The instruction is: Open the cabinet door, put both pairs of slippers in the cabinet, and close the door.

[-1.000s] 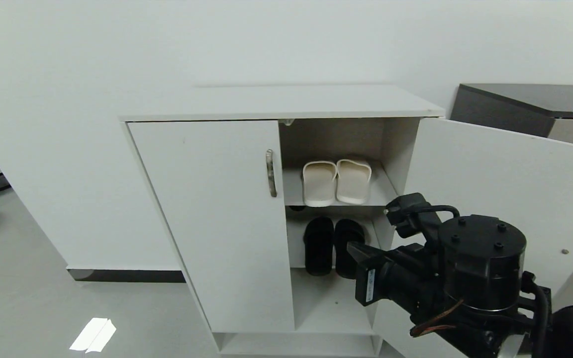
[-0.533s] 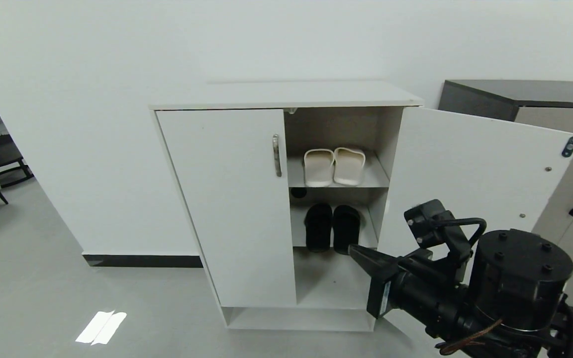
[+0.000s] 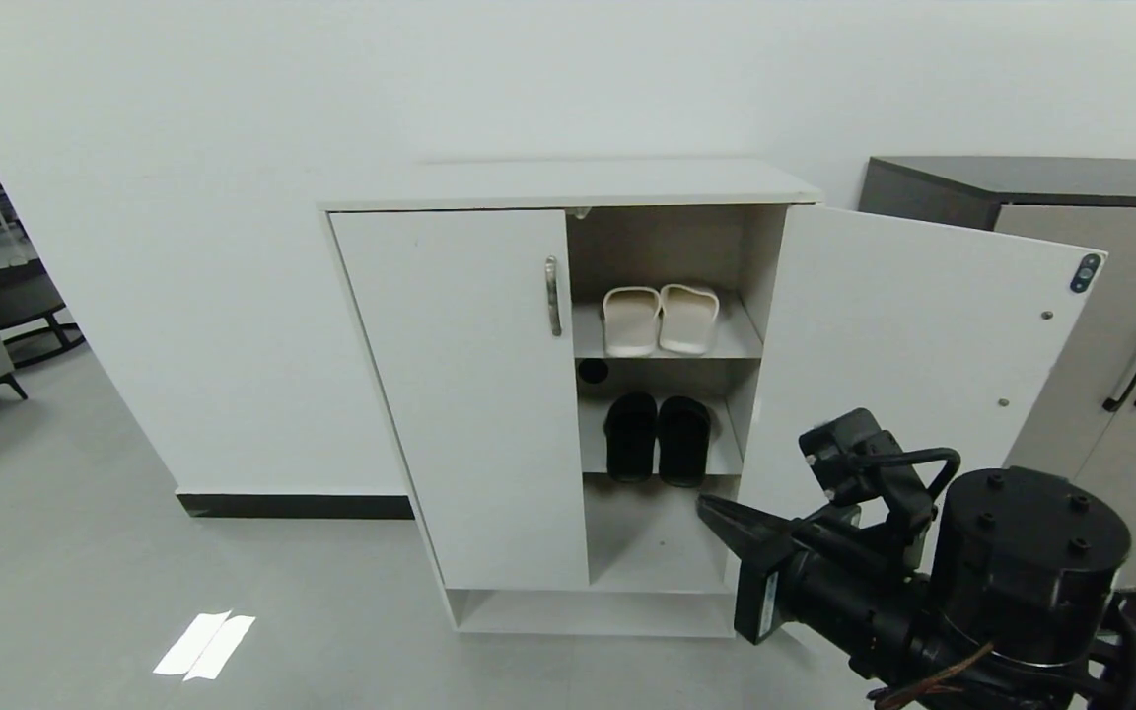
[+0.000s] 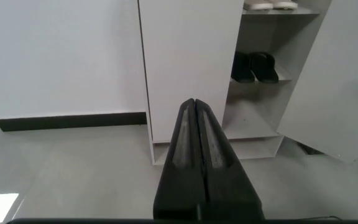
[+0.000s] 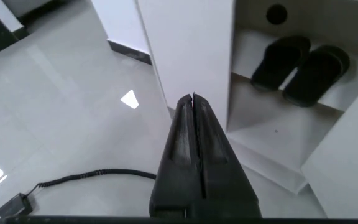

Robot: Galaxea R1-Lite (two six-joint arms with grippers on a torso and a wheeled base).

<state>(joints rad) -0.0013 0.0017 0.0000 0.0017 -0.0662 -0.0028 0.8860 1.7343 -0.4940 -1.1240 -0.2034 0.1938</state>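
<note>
We've got the white slippers [image 3: 660, 319] side by side on the upper shelf of the cabinet [image 3: 568, 184] and the black slippers [image 3: 657, 437] paired on the shelf below, the right door [image 3: 903, 335] swung wide open and the left door [image 3: 460, 394] flush shut, its handle [image 3: 552, 296] at the inner edge. Low in front of the open door hangs the right gripper [image 3: 713, 509], jaws pressed together on nothing, and the left gripper [image 4: 194, 103] sits well back over the floor [image 3: 85, 552], likewise closed and empty. A grey cabinet [image 3: 1100, 296] stands just beside on the right, and we spot a black cable [image 5: 92, 177] trailing across the floor.
</note>
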